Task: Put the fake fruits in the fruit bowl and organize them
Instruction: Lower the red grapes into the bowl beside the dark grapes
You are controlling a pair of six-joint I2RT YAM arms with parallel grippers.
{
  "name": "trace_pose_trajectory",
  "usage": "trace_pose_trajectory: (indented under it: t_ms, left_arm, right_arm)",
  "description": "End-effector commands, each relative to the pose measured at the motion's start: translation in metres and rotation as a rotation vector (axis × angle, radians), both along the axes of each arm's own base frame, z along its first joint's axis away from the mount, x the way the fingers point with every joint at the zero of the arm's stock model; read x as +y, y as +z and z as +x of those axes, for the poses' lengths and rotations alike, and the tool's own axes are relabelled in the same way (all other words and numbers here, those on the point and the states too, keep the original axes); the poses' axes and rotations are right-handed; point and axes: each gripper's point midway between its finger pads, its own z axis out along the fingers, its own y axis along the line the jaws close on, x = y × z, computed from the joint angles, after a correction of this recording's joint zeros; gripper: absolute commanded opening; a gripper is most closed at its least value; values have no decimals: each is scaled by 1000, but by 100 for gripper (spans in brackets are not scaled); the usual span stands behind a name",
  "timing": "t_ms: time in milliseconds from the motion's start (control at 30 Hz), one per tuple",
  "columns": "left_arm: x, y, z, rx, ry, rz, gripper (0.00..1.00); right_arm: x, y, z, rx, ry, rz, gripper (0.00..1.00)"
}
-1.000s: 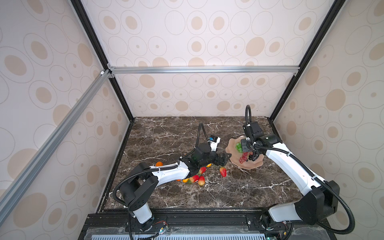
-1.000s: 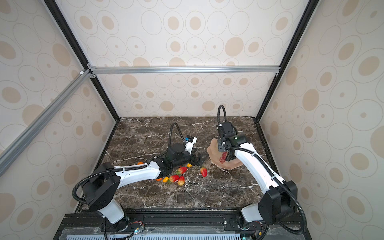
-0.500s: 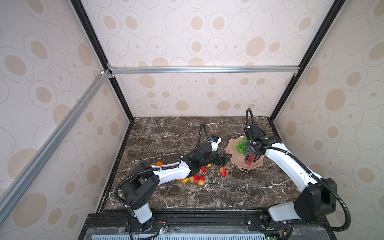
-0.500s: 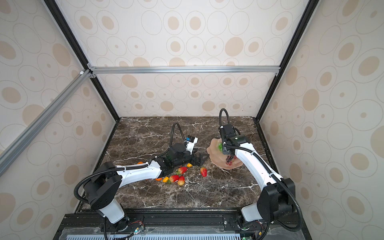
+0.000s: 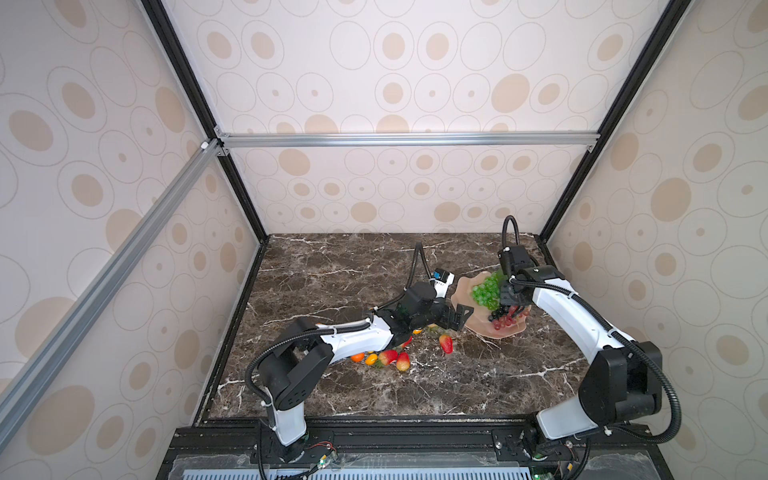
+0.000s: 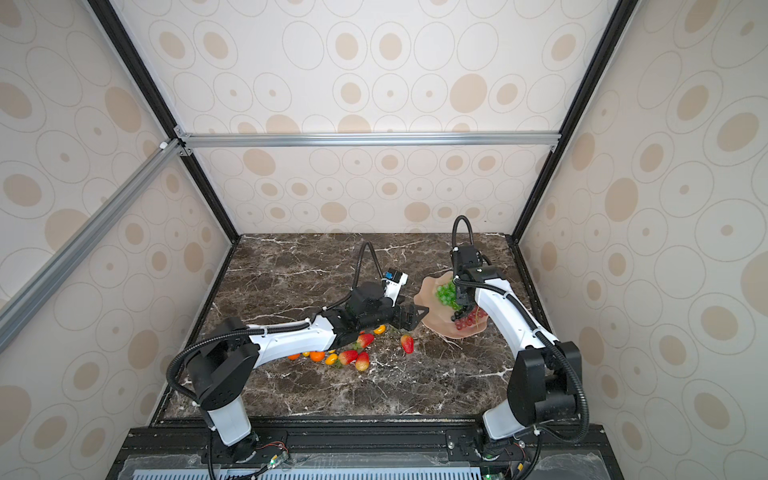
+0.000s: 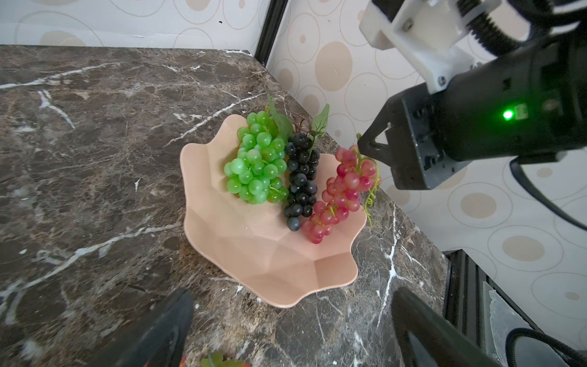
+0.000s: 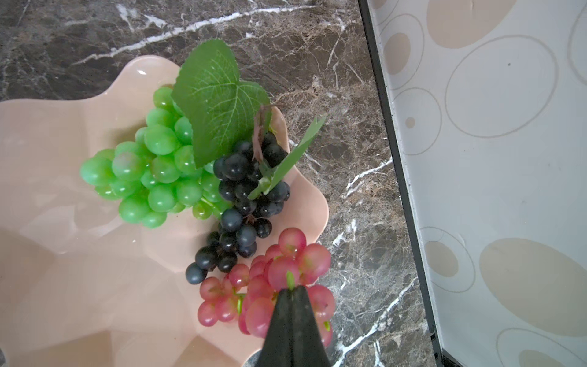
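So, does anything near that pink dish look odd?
The red grape bunch sits at the edge of the fruit bowl, partly over the rim, its stem pinched by the right tool. The green bunch and dark bunch lie inside. Outside it, strawberries and orange fruits lie scattered on the table.

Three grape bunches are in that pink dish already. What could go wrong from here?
The red grape bunch, pinched by the right gripper, lies partly over the rim of the fruit bowl. Released there, it might slip onto the table. The open left gripper sits right beside the bowl and could nudge it.
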Motion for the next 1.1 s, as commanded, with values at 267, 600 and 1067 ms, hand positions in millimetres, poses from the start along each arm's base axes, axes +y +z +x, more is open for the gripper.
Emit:
trace_pose_trajectory:
  t_ms: [267,600,1067]
  left_arm:
    - [-54,-8,4,-17,-67,33,98]
    - [-69,-24,5,5,-89,48,98]
    - [-75,-37,4,26,-100,57,98]
  right_arm:
    - [-15,-9,24,-6,-52,66,0]
    - [-21,-25,35,15,-65,140,0]
    - [-27,-34,42,39,-81,151,11]
